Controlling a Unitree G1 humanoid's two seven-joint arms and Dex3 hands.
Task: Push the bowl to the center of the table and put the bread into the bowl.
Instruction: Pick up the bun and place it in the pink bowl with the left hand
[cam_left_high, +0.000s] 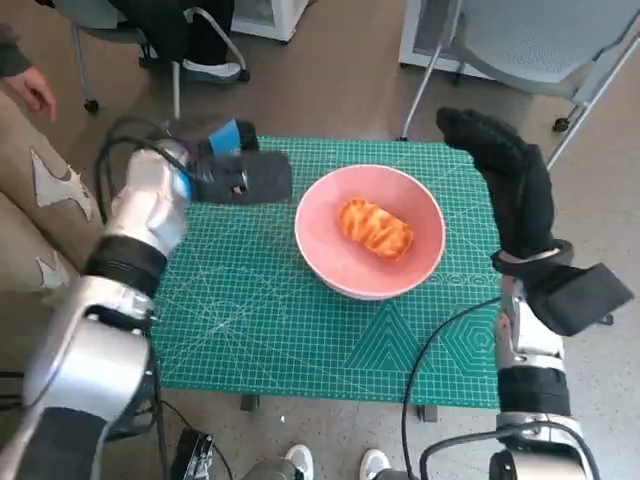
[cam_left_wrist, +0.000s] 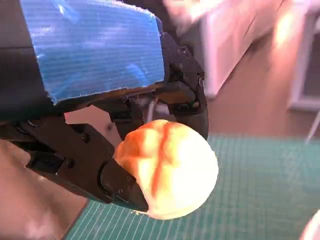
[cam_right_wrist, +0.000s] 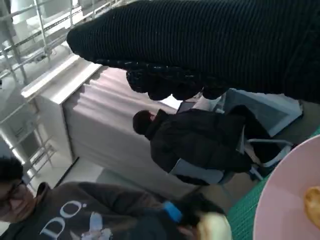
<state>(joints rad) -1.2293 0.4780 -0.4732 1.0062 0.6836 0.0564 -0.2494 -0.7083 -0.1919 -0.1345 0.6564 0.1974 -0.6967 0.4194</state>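
Bread roll (cam_left_wrist: 170, 170): pale, glazed, rounded, split crust. It looks light and soft, so it should squash under hard pressure and may slip on the glazed top. Best held across the sides with modest force, which is roughly the hold it has now. In the left wrist view the left hand (cam_left_wrist: 120, 115) is clamped on it: one black finger (cam_left_wrist: 85, 165) runs under the lower left of the roll and another (cam_left_wrist: 192, 100) curls over its upper right. The roll sits at frame centre, above the green mat (cam_left_wrist: 270, 190). In the head view that hand (cam_left_high: 235, 170) is motion-blurred at the upper left of the mat, and the roll can't be made out there. The pink bowl (cam_left_high: 350, 270) sits just right of frame centre, about mid-table and close beside the left hand. It already has a second piece of bread (cam_left_high: 375, 228) in it, lying on the bowl floor. My read: the push is done and the carry to the bowl remains. There's room beside the piece already inside. The right hand (cam_left_high: 505, 180) is at the upper right just beside the bowl rim, raised, fingers stretched out and holding nothing.
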